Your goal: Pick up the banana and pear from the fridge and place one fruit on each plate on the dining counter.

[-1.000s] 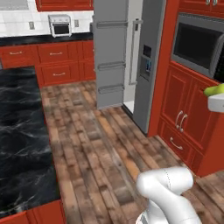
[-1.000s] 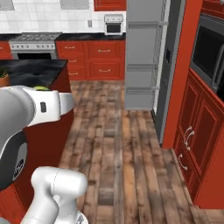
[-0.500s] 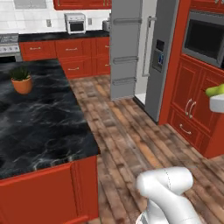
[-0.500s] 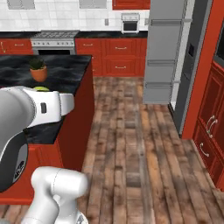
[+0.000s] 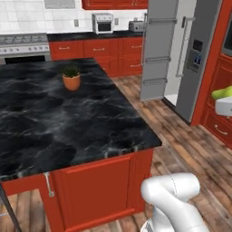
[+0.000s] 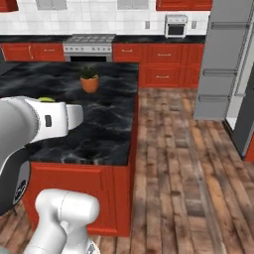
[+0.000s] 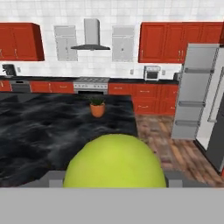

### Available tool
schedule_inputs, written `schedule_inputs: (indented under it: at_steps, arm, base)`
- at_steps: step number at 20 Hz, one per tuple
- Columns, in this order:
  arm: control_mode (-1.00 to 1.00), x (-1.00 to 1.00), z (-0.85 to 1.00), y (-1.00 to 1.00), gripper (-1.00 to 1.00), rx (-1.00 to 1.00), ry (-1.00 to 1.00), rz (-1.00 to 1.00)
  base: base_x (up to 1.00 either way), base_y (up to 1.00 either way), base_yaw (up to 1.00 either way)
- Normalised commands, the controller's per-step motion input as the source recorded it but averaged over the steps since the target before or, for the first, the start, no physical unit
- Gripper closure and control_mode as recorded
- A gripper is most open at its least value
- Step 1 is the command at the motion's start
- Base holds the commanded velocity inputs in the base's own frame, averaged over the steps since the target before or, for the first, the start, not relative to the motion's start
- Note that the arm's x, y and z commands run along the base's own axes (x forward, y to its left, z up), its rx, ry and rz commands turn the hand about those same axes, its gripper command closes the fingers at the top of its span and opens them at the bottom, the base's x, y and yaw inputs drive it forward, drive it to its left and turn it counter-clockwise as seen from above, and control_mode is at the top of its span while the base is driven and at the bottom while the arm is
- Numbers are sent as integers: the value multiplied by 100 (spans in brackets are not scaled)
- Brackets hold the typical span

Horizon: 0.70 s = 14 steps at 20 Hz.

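With the pincer clamping the pear high above the floor beside the black marble kitchen island, the round fruit is risking slipping free and dropping, since no plate is showing nearby.

Arm raised, forearm level; gripper jaws clamped around pear, held aloft.
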Motion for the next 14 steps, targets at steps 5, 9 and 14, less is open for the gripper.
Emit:
schedule_inputs:
  at_steps: [5,9,14]
  arm:
    - [100,0,0,0,100,0,0,0]
    - [100,0,0,0,100,0,0,0]
    - [100,0,0,0,100,0,0,0]
  base:
    - [0,100,11]
    - [0,100,9]
    - [6,100,5]
